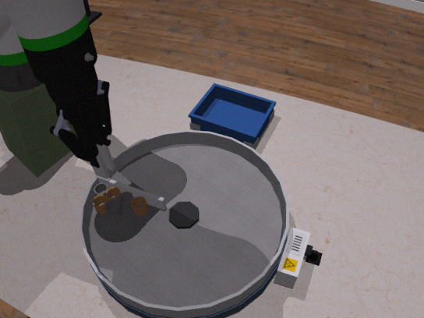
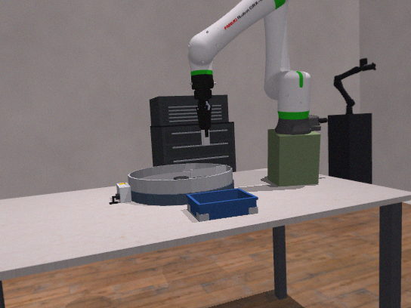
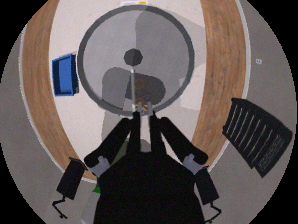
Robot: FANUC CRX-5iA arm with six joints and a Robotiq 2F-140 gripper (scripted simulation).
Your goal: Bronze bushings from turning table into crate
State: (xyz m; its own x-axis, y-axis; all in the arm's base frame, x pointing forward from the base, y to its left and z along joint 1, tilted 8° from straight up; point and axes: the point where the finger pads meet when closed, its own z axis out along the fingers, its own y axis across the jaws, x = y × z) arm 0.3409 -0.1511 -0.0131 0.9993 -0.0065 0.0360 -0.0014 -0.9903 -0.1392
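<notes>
Bronze bushings (image 1: 140, 212) (image 3: 135, 84) are lying on turning table (image 1: 284, 195) (image 2: 162, 187) (image 3: 80, 56), apparently awaiting pickup; gripper (image 1: 111, 174) (image 2: 205, 143) (image 3: 144, 107) is hovering above, fingers nearly closed, gripping nothing, probably biding time; crate (image 1: 235, 114) (image 2: 224, 210) (image 3: 64, 76) is standing nearby.

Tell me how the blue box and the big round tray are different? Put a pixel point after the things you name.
The blue box (image 1: 234, 117) (image 2: 223, 211) (image 3: 63, 75) has corners; the tray (image 1: 218, 257) (image 2: 181, 186) (image 3: 165, 45) is round. The box is small; the tray is much bigger. The box holds nothing; the tray holds little rings. Both have raised sides.
</notes>
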